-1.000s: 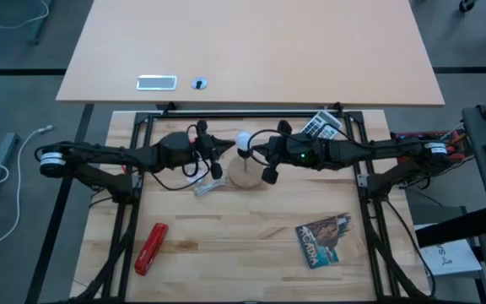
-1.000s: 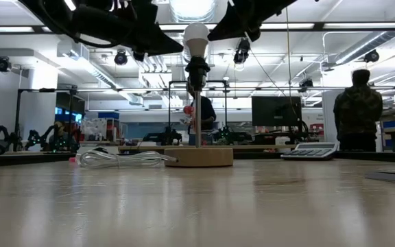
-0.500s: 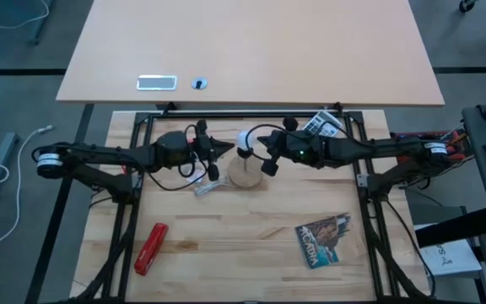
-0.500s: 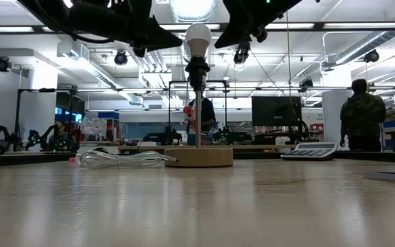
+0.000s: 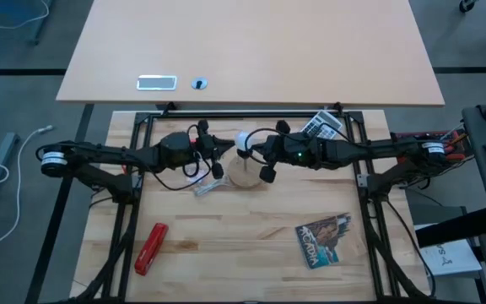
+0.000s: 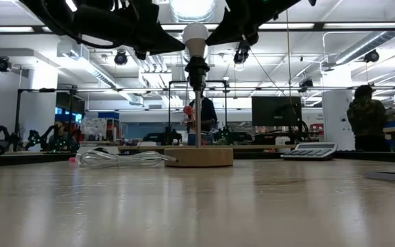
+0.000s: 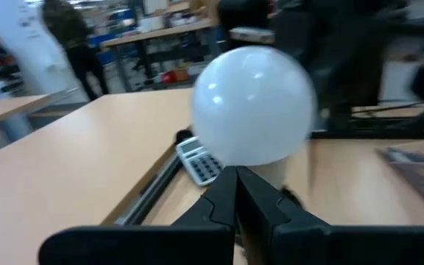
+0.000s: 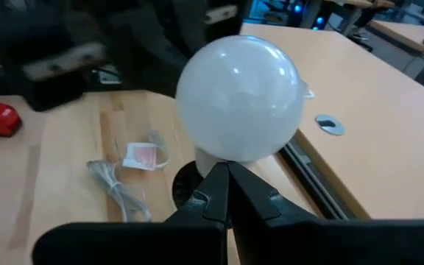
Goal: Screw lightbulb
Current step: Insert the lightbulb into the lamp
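Observation:
The white round lightbulb (image 5: 244,141) stands upright with its base in the black socket (image 6: 197,70) of the round wooden disc (image 5: 245,176). It also shows in the low view (image 6: 196,38). My left gripper (image 5: 227,149) is shut, level at the bulb's left side, and its wrist view shows the bulb (image 7: 255,107) just past the fingertips. My right gripper (image 5: 257,150) is shut at the bulb's right side, and its wrist view shows the bulb (image 8: 240,99) likewise. My left gripper meets the bulb's lower left side (image 6: 185,46) with the tips of its shut fingers (image 7: 235,184), coming level from the table's left. The bulb stays upright in the socket. My right gripper meets the bulb's lower right side (image 6: 208,42) with the tips of its shut fingers (image 8: 227,180), coming level from the table's right. Neither gripper encloses the bulb.
A see-through coiled cord (image 5: 207,187) lies left of the disc. A calculator (image 5: 321,125) lies at the far right, a red tool (image 5: 150,247) near left, and a booklet (image 5: 326,239) near right. A person (image 6: 367,120) stands in the room behind.
My right gripper rose and drew off from the bulb toward the table's far edge, then came back down against the bulb's right side. The bulb and my left gripper have kept still.

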Tool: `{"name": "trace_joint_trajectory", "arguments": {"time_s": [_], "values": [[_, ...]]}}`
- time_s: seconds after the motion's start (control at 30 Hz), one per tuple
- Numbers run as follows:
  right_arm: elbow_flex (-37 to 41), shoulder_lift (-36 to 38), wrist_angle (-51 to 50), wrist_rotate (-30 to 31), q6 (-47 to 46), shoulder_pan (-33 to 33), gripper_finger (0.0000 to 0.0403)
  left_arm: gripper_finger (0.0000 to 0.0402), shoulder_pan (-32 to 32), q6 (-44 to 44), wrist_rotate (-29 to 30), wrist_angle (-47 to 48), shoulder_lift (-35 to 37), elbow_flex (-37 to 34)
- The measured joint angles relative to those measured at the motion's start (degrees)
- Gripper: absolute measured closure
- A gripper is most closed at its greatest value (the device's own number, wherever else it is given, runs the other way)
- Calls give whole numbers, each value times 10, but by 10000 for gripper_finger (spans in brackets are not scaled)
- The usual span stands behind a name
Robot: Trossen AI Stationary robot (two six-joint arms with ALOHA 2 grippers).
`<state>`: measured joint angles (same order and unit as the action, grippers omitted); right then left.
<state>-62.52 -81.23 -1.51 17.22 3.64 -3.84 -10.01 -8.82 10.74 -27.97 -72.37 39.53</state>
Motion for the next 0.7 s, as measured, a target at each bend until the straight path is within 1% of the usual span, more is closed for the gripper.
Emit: {"name": "trace_joint_trajectory", "arguments": {"time_s": [0.1,0.2,0.27,0.37,0.5,0.57,0.7], "values": [[0,0,-3,0,0,2,403,402,0,5,37,6,-3,0],[0,3,-32,9,-6,2,403,402,1,6,43,12,3,0],[0,6,-45,28,-8,2,403,402,3,9,43,15,11,0],[0,7,-52,67,-7,2,403,401,3,12,17,21,22,0],[0,3,-34,72,5,-3,403,402,3,8,-65,22,24,0],[0,1,-24,70,9,-5,403,402,4,4,-69,15,19,0],[0,0,-10,41,4,-4,403,402,2,0,-51,6,9,0]]}}
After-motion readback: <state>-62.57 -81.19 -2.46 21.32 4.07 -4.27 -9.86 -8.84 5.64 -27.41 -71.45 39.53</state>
